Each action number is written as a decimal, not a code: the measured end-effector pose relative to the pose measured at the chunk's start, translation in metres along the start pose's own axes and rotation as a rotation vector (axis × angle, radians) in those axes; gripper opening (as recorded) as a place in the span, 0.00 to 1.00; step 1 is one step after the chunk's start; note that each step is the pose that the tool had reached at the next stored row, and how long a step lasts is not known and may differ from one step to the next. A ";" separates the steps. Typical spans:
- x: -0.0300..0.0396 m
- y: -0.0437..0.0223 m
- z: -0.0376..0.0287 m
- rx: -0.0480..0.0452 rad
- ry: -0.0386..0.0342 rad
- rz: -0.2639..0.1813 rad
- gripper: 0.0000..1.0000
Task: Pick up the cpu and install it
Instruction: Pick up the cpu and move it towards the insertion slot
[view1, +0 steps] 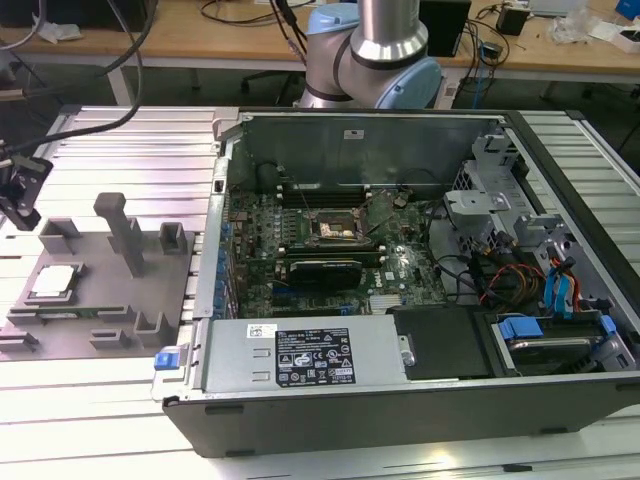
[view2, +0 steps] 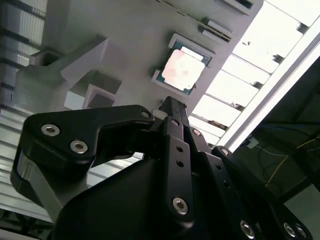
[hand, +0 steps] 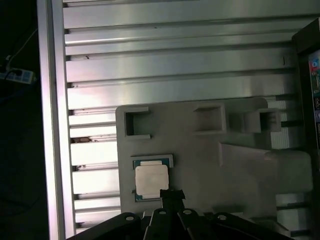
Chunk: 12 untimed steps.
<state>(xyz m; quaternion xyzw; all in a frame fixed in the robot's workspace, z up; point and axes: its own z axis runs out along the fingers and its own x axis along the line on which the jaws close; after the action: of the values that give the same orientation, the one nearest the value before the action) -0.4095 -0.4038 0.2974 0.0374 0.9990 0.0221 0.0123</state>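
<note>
Hovering empty, fingers together, the gripper (hand: 171, 194) hangs by the cpu (hand: 152, 181), not yet lifted from its grey fixture (view1: 100, 285) at the exterior view's nine o'clock.

Cpu (view1: 55, 282): silvery square, flat on grey fixture plate (view1: 110, 315), 8 o'clock. Dark end effector (view1: 20, 185): 9 o'clock, above the cpu. Open computer case (view1: 400, 425): centre to 3 o'clock, motherboard socket (view1: 335, 232) central. Robot arm (view1: 385, 40): 12 o'clock. Slatted metal desk (view1: 90, 420) beneath.
</note>
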 end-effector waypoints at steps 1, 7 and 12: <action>0.0012 -0.0012 0.0024 0.0001 0.0002 0.000 0.11; 0.0056 -0.0061 0.0183 -0.0008 0.0001 0.000 0.11; 0.0083 -0.0068 0.0282 -0.0008 0.0002 0.000 0.11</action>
<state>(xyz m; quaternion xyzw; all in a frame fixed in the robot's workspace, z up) -0.4175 -0.4087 0.2688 0.0373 0.9990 0.0225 0.0123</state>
